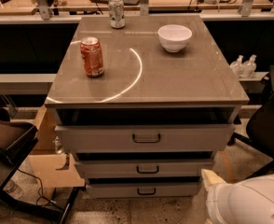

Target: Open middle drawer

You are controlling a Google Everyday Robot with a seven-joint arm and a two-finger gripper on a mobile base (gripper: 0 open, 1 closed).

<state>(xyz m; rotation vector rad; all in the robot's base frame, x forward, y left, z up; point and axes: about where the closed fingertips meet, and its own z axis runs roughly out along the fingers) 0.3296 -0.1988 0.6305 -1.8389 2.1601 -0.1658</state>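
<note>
The cabinet has three grey-beige drawers stacked under its top. The middle drawer (147,168) has a low flat front with a small dark loop handle (147,170). It sits between the taller top drawer (144,137) and the bottom drawer (145,189), with a dark gap above it. A white rounded shell of my arm (249,202) shows at the bottom right corner, right of and below the drawers. My gripper is only partly in view.
On the cabinet top (183,78) stand a red soda can (92,56), a pale can (116,12) and a white bowl (174,37). A black chair (270,125) stands to the right. A cardboard box (48,164) and dark furniture (6,143) are at the left.
</note>
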